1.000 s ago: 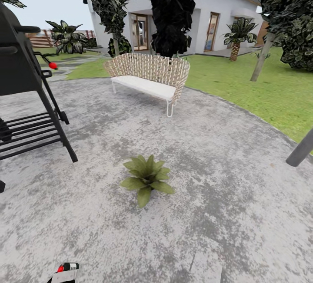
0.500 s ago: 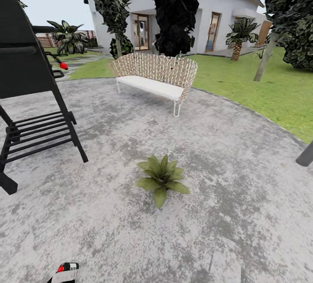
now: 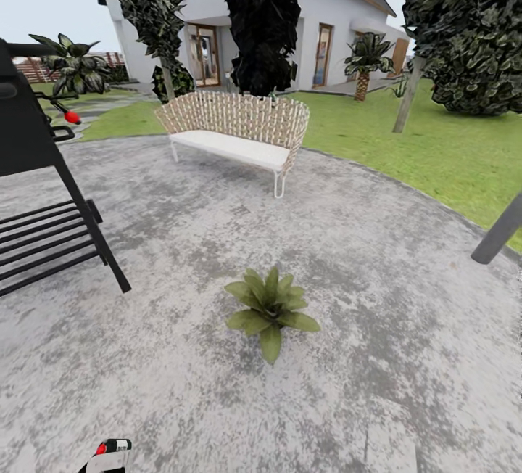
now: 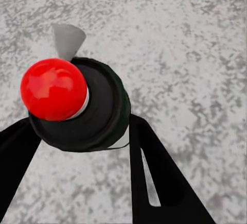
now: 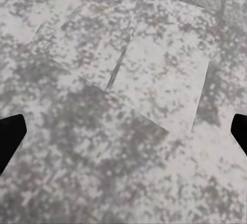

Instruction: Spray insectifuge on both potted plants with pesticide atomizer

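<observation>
My left pincer (image 4: 82,147) is clamped on the pesticide atomizer (image 4: 77,105), red cap up, low at my near left. My right pincer (image 5: 123,131) is spread apart over bare patio (image 3: 406,357). One potted plant (image 3: 270,307) sits ahead, well apart (too far, I judge, so spray could fall short). The head view gives the plant; my wrist view gives the grip.

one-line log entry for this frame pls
phase: approach | left gripper: shut on pesticide atomizer | right gripper: open | potted plant: on stone patio, ahead, unsprayed
</observation>
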Robot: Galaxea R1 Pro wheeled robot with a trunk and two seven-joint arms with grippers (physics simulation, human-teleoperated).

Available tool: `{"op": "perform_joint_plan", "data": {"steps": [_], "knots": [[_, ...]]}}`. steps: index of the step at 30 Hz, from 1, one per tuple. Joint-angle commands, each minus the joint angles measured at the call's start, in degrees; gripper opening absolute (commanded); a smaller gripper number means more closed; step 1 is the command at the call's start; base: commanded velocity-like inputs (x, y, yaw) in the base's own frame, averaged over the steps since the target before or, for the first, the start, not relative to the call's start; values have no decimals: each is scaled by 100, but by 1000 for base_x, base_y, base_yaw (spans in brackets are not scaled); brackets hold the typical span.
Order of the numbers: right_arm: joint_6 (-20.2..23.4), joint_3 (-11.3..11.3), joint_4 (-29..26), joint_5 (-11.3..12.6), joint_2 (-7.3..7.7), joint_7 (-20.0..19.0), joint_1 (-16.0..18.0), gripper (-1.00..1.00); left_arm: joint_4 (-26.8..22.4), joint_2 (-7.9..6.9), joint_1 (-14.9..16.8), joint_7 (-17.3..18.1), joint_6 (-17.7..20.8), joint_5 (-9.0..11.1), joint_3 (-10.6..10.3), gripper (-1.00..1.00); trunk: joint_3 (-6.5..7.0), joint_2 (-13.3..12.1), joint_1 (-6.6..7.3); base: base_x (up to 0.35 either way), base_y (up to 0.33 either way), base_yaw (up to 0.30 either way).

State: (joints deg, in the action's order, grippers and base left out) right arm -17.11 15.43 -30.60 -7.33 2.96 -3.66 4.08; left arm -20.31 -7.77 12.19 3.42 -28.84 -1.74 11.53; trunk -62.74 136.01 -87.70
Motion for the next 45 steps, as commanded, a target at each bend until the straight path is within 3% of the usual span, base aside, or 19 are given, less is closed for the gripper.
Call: {"op": "perform_joint_plan", "data": {"steps": [1, 9, 11, 12, 14, 15, 16, 18, 19, 20, 21, 22, 23, 25, 28, 31, 32, 38, 45], "knots": [[-21, 47, 2, -58, -6, -38, 5, 100, 3, 4, 3, 36, -16, -18, 42, -100, -2, 1, -2, 276, 231, -259], [-24, 34, 1, -76, -4, -41, 5, 100, -117, -15, 9, 129, 2, -44, -3, -100, 20, 1, -2, 116, 100, -225], [-22, 5, -4, -109, 12, -46, 5, 100, -246, -29, 10, 297, 50, -70, -21, -100, 21, 1, -2, 11, 10, -52], [-18, -119, -40, -272, 53, -60, 8, 100, -418, -103, 47, 853, 242, -164, -37, -100, 21, 1, -2, 3, 3, -15], [-14, -315, -121, -675, 141, -193, 17, 100, -490, -313, 77, 1701, 710, -482, -35, -100, 22, 1, -2, 1, 1, -6], [-14, -351, -163, -780, 153, -260, 18, 100, -501, -371, 83, 1895, 811, -572, -32, -100, 22, 1, -2, 1, 1, -4], [-8, -427, -356, -1117, 179, -549, 24, 100, -563, -542, 120, 2499, 1059, -862, -24, -100, 22, 1, -2, 0, 0, -2], [4, -474, -709, -1527, 194, -1108, 28, 100, -734, -705, 284, 3317, 1278, -1249, -29, -100, 22, 1, -2, 0, 0, -1], [9, -490, -1003, -1774, 200, -1609, 30, 100, -856, -771, 453, 3954, 1430, -1576, -33, -100, 22, 1, -2, 0, 0, 0], [14, -493, -1106, -1844, 201, -1783, 32, 100, -890, -785, 521, 4167, 1494, -1700, -33, -100, 22, 1, -2, 0, 0, 0], [25, -498, -1308, -1962, 202, -2126, 35, 100, -951, -805, 670, 4581, 1647, -1966, -33, -100, 22, 1, -2, 0, 0, 0], [44, -505, -1637, -2109, 199, -2672, 64, 100, -1044, -815, 944, 5242, 1941, -2475, -32, -100, 22, 1, -2, 0, 0, 0], [58, -509, -1828, -2191, 195, -2991, 110, 100, -1110, -813, 1104, 5631, 2102, -2797, -27, -100, 22, 1, -2, 0, 0, 0], [166, -516, -2056, -2303, 178, -3399, 214, 100, -1228, -788, 1302, 6099, 2260, -3197, -23, -100, 22, 1, -2, 0, 0, 0], [852, -572, -2325, -2472, 148, -4131, 543, 100, -1580, -720, 1540, 6667, 2393, -3649, -25, -100, 22, 1, -2, 0, 0, 0], [1712, -936, -2535, -2533, 137, -4917, 1041, 100, -2219, -563, 1642, 7256, 2572, -3847, -101, -100, 22, 1, -2, 0, 0, 0], [1810, -1024, -2592, -2537, 133, -5050, 1133, 100, -2381, -535, 1652, 7436, 2671, -3864, -158, -100, 22, 1, -2, 0, 0, 0], [1986, -1529, -3280, -2502, 97, -5701, 1310, 100, -3232, -470, 1740, 8123, 3159, -3885, -568, -100, 22, 1, -2, 0, 0, 0], [2005, -1625, -3608, -2495, -86, -6250, 1322, 100, -3534, -455, 1751, 8447, 3273, -3882, -689, -100, 22, 1, -2, 0, 0, 0]]}}
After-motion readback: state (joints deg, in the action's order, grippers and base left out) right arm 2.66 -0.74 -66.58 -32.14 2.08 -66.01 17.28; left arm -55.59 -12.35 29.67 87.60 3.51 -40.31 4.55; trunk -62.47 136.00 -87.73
